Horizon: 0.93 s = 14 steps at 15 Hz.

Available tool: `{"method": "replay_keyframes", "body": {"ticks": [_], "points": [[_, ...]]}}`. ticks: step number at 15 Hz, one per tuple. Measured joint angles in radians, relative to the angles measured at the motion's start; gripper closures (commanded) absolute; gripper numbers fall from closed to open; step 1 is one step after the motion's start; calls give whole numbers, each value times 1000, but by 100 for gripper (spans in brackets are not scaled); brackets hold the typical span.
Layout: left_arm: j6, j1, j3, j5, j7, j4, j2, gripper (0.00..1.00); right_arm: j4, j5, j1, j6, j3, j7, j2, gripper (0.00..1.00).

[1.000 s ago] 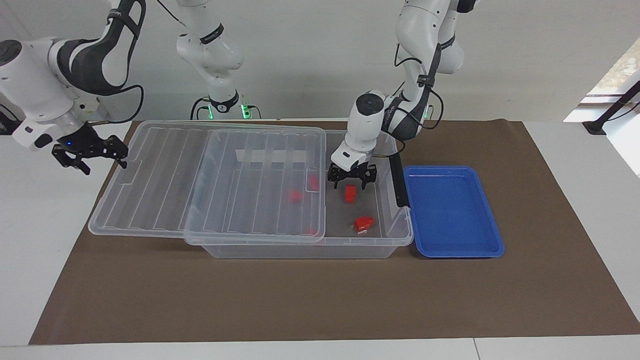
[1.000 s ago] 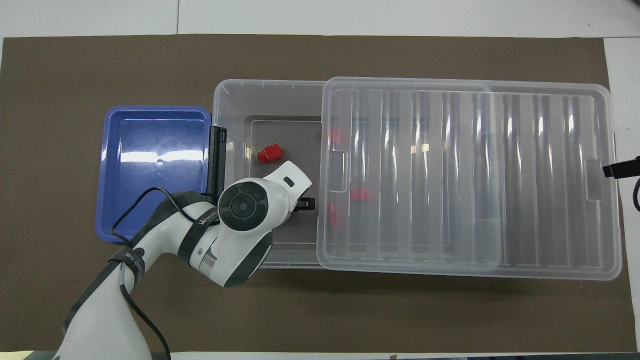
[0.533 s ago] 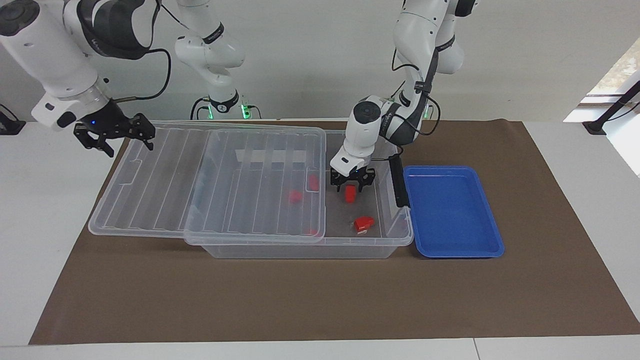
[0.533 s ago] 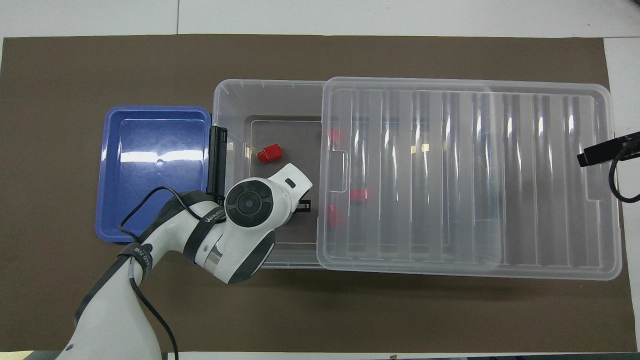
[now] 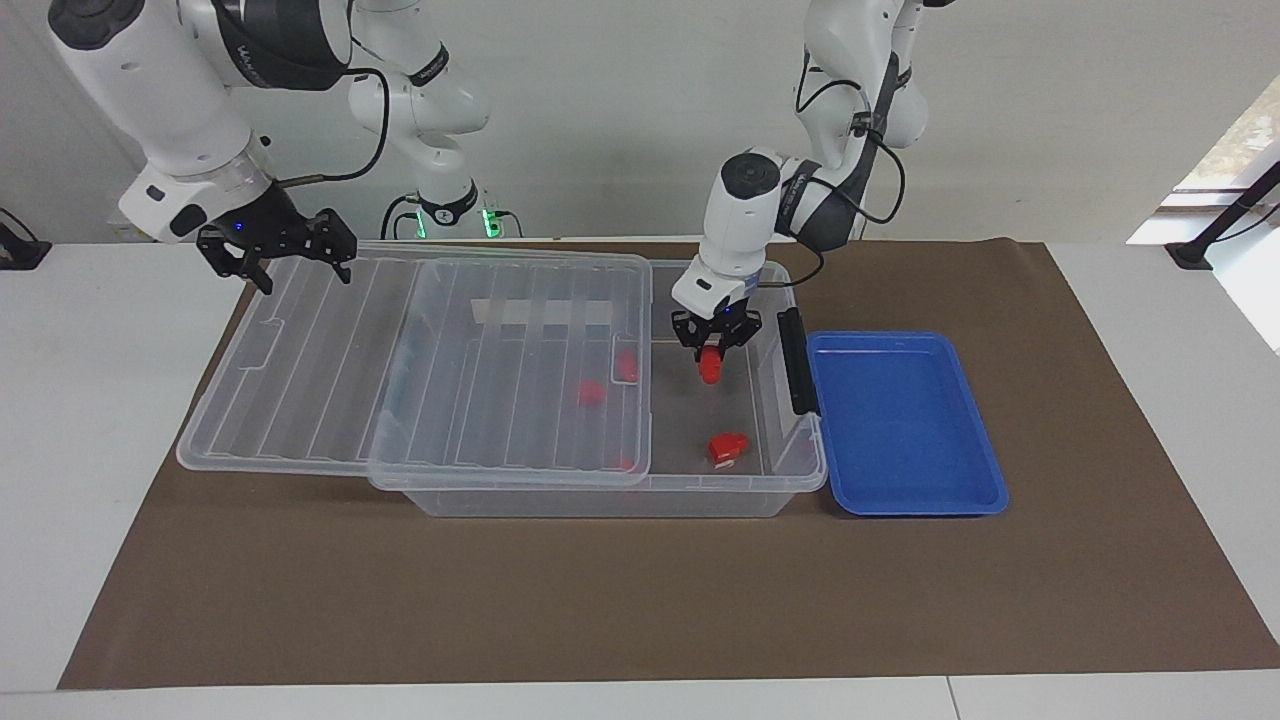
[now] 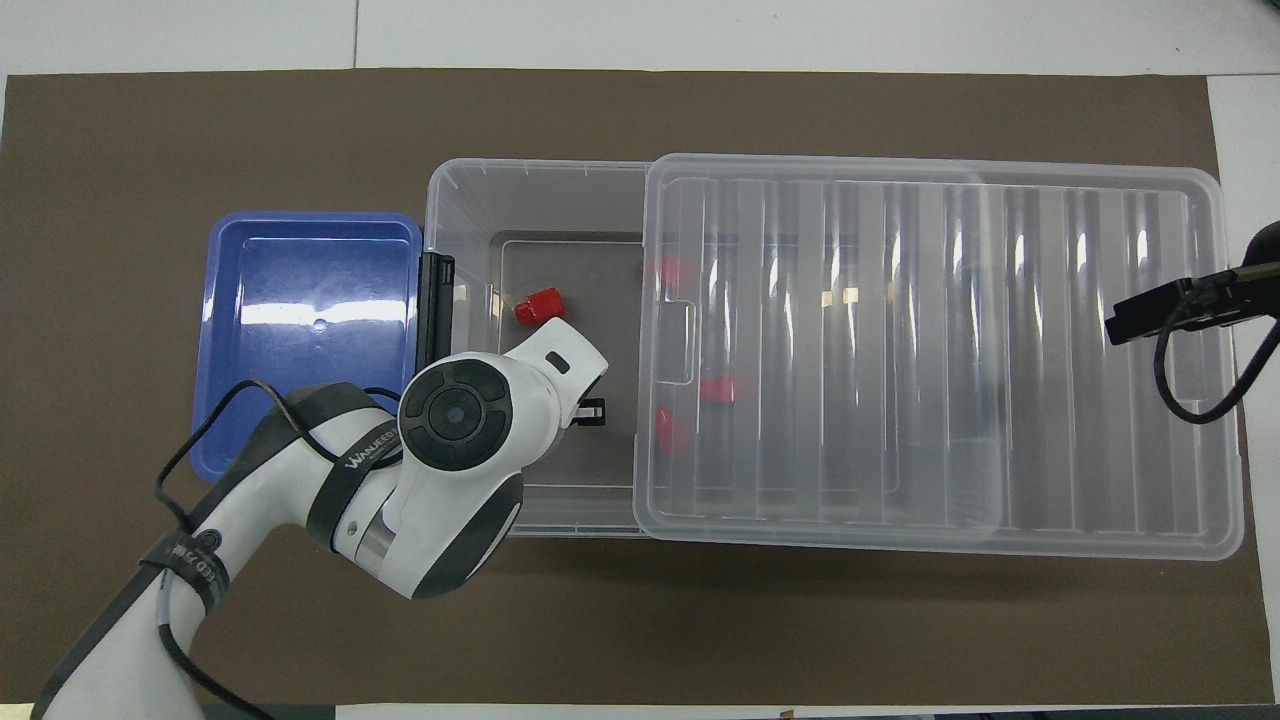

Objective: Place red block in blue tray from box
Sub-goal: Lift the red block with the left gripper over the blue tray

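The clear box (image 5: 600,497) stands mid-table with its ribbed lid (image 5: 400,370) slid toward the right arm's end, so the end beside the blue tray (image 5: 900,420) is uncovered. My left gripper (image 5: 712,350) hangs inside this uncovered end, shut on the small red block (image 5: 710,368), which is held clear of the box floor. In the overhead view the left wrist (image 6: 460,415) hides the block. The blue tray (image 6: 310,340) holds nothing. My right gripper (image 5: 278,255) is open and empty over the lid's end nearest the right arm.
A wider red piece with a pale patch (image 5: 727,448) lies on the box floor, farther from the robots than the held block. Other red pieces (image 5: 590,392) lie under the lid. A dark latch (image 5: 795,365) stands between box and tray. A brown mat (image 5: 640,600) covers the table.
My left gripper has shut on the red block and lifted it off the box floor. My right gripper has risen and moved in over the lid's end.
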Motion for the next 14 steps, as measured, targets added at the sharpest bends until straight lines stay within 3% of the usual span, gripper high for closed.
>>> {"method": "replay_keyframes", "body": {"ticks": [6,9,14], "points": [[-143,43,7,0,-1,16,-173,100,-3,0,-4,0,0,0,0,0],[-159,149,10,2,87,16,-199,100,-3,0,-3,0,0,0,0,0],[-158,399,16,3,402,3,-192,100,-3,0,-3,0,0,0,0,0]]}}
